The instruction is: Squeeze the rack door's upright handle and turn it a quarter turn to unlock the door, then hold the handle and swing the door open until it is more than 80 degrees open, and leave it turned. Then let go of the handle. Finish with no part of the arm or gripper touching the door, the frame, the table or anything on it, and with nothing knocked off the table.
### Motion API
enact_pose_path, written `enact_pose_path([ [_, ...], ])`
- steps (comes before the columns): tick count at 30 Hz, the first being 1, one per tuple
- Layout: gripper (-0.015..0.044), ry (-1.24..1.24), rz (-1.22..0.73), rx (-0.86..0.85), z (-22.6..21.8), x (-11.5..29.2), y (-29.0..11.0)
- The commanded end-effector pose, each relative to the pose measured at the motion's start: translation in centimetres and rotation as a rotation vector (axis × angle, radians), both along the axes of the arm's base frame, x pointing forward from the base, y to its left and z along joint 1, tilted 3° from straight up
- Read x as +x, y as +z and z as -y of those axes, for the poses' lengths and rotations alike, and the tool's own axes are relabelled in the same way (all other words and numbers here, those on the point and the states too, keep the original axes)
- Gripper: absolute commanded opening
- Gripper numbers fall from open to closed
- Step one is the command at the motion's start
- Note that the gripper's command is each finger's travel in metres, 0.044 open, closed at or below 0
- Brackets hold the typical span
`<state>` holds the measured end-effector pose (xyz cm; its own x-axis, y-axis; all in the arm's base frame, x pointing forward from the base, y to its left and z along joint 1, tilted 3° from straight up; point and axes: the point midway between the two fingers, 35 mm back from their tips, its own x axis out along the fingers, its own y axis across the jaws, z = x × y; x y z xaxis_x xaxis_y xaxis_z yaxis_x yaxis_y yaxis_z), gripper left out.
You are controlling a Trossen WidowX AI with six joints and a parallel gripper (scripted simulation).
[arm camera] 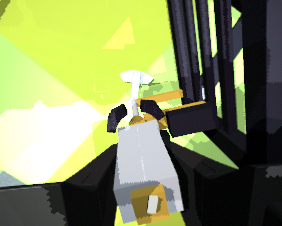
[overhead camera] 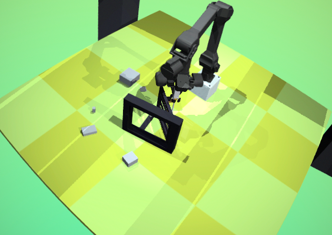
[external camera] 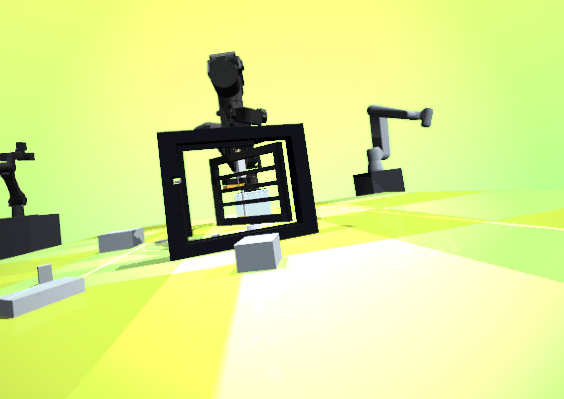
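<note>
The rack door (overhead camera: 160, 93) (external camera: 284, 187) (arm camera: 181, 55) stands ajar, swung out of its dark frame (overhead camera: 153, 108) (external camera: 230, 132) (arm camera: 260, 85) towards the arm's side. Its upright handle (overhead camera: 173, 106) (external camera: 244, 206) (arm camera: 135, 92), a thin pale rod, is on the door's arm-facing side, above the worktop (overhead camera: 235, 175) (external camera: 400, 297) (arm camera: 50, 65). The jaws are closed around the handle, parted only by its thickness, with the dark fingertips on either side of it in the wrist view. Orange brackets (arm camera: 167, 95) run between the handle and the door. Whether the handle has had its full quarter turn, I cannot tell

The black arm (overhead camera: 203, 22) (external camera: 227, 72) bends over from its pale base (overhead camera: 216, 86) (external camera: 265, 195) and reaches down beside the door. On the far side of the frame from the arm, a grey block (overhead camera: 130, 159) (external camera: 257, 253) sits near it. Off to one side lies a flat grey bar (overhead camera: 89, 130) (external camera: 45, 294), with a tiny upright piece (overhead camera: 93, 109) (external camera: 45, 273) near it, and a larger block (overhead camera: 129, 76) (external camera: 120, 240) rests further back
</note>
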<state>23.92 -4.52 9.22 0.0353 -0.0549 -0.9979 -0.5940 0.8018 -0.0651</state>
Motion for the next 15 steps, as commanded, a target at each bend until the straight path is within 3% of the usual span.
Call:
enact_pose_path([
  [1, 0.0016, -0.068, 0.012, 0.002, -0.8, -0.3, -0.1],
  [15, 0.0016, -0.243, 0.021, 0.012, -3.5, -1.2, -0.3],
])
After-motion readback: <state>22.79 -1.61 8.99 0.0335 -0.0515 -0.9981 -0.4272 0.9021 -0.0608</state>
